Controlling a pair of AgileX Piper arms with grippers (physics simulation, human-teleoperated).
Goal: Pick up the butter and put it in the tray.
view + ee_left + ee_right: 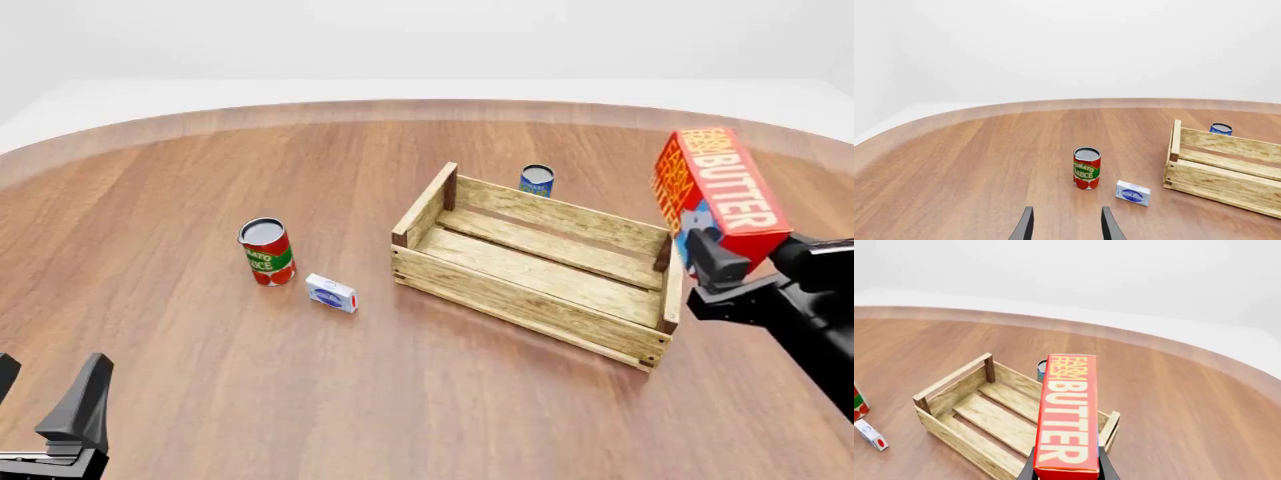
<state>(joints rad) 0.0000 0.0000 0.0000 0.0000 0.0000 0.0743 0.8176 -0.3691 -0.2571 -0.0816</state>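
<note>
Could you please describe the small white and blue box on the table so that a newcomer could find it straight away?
Start from the large wooden tray in the middle of the table. To its left, in the front view, stands a red-green tomato sauce can, and the small white-blue box lies on the table between them, close beside the can. It is the only flat, boxy item there, lower than the upright can.

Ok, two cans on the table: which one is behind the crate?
The small blue can, standing just past the wooden crate's far wall. The red-green tomato sauce can stands out in the open to the crate's left, beside the small white-blue box.
</note>
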